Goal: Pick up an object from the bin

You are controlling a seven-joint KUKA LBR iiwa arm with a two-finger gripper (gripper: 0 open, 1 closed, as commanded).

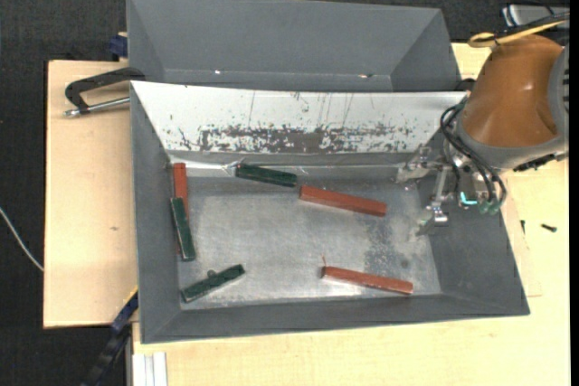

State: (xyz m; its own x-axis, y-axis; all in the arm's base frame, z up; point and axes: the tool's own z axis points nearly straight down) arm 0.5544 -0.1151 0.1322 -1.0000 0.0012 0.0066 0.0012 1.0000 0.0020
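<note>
– Red bar (344, 201) in the middle of the bin (298, 41), toward the back: is that what lies nearest the gripper (438, 214)?
– Yes. Its right end points toward the gripper, but the two are apart, with bare floor between them. It lies flat and a little slanted, its right end nearer the front.
– Is the gripper released or clenched?
– I cannot tell. It hangs tip down just beside the bin's right wall, over the floor.
– What sits around it?
– Cables (479, 190) loop just to its right. Above them the orange cover (516, 99) bulges over the bin's right rim.
– And farther out?
– A second red bar (366, 280) lies flat near the front wall, left of the gripper and nearer the front, well apart from the first. A green bar (267, 176) lies at the foot of the back wall. Its right end is just beside the first bar's left end; whether they touch I cannot tell.
– The left side?
– A short red bar (180, 181) lies along the left wall, end to end with a left green bar (183, 229). A corner green bar (213, 282) lies slanted near the front left corner, well apart from the gripper.
</note>
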